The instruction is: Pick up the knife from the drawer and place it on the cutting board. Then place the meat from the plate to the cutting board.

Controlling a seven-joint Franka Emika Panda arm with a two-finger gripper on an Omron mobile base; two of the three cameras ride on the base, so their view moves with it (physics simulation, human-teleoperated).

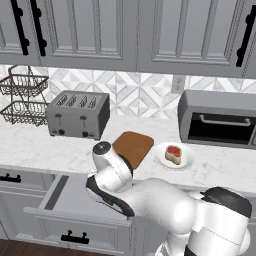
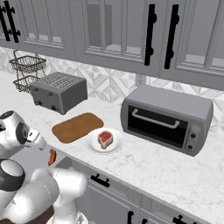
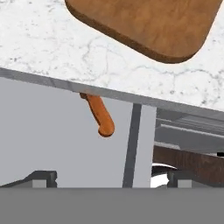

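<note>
we are reaching into the wide, shallow grey drawer (image 3: 57, 131) with the end effector (image 3: 107, 177) spread wide and holding nothing. the small knife with the orange-brown handle (image 3: 99, 116) is lying at the back, blade hidden under the marble bench (image 3: 65, 48). next we are needing to descend and close on that handle, then lift to the reddish-brown wooden cutting board (image 3: 148, 22).

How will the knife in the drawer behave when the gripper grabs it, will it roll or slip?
The knife looks rigid, so it probably won't flex. Its rounded, smooth handle may twist or slip on the flat drawer floor. The blade is hidden under the counter edge, so balance is uncertain; likely handle-heavy.
</note>
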